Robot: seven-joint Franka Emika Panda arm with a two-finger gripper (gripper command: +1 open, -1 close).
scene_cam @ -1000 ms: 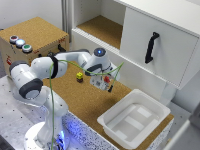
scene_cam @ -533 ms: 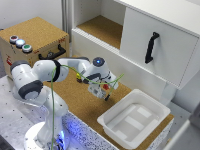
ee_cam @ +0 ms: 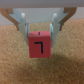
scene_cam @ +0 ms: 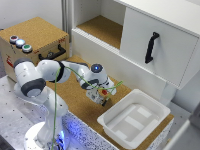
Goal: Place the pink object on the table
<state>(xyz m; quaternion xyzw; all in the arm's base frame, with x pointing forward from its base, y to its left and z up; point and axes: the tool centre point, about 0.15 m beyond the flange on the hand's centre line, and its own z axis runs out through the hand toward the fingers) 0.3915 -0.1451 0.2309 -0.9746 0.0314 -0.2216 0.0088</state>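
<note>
In the wrist view the pink object [ee_cam: 40, 46], a small pinkish-red cube with a dark mark on its face, sits between the two fingers of my gripper [ee_cam: 39, 38]. The fingers press on its sides, so the gripper is shut on it. The cube hangs clear of the brown cork table [ee_cam: 42, 70]. In the exterior view my gripper [scene_cam: 103, 96] is low over the table [scene_cam: 80, 107], close to the bin's near corner. A reddish speck at its tip is the pink object [scene_cam: 103, 92].
A white plastic bin [scene_cam: 134, 119] stands right beside the gripper on the exterior view's right. A cork-topped box with coloured buttons [scene_cam: 35, 42] is at the far left. Behind is a white cabinet with a black handle [scene_cam: 151, 47] and an open shelf [scene_cam: 102, 27].
The arm has lowered the pink object towards the table beside the bin. The grip has stayed the same.
</note>
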